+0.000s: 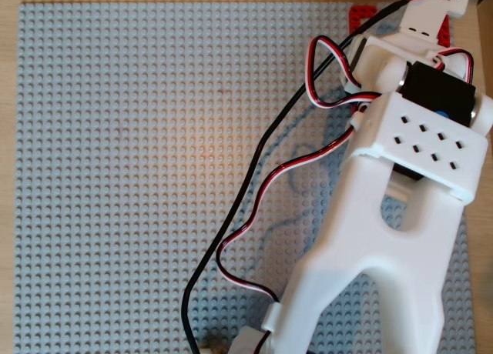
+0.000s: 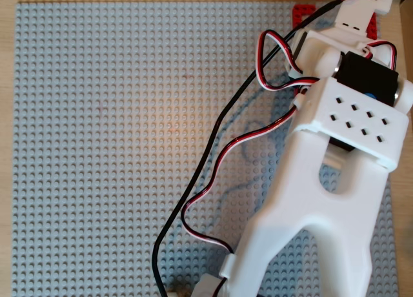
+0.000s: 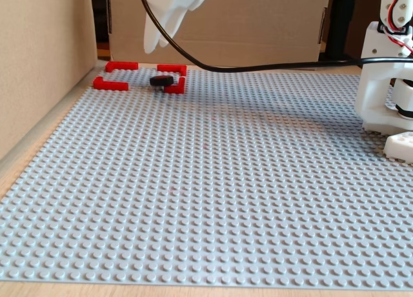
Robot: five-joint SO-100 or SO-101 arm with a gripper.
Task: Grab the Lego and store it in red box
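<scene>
The gripper hung in the air above the far left corner of the grey studded baseplate in the fixed view, its white fingers pointing down. They held nothing, but whether they stood parted or together I could not tell — only one pale blade-like shape showed, cut off by the top edge.

Below it and a little to the right, the Lego lay flat on the baseplate — a small dark piece, low and glossy. It sat inside the red box, close to the right-hand corner beams, and I could not tell if it touched them. The box was an outline of thin red corner pieces with gaps between them, set near the cardboard wall on the left.

A black cable swept from the gripper across to the white arm base at the right edge.

In both overhead views, the white arm filled the right side, reaching toward the top right corner, with red, white and black wires looping beside it. Only bits of the red box peeped out from beneath the arm; the Lego was hidden there.
</scene>
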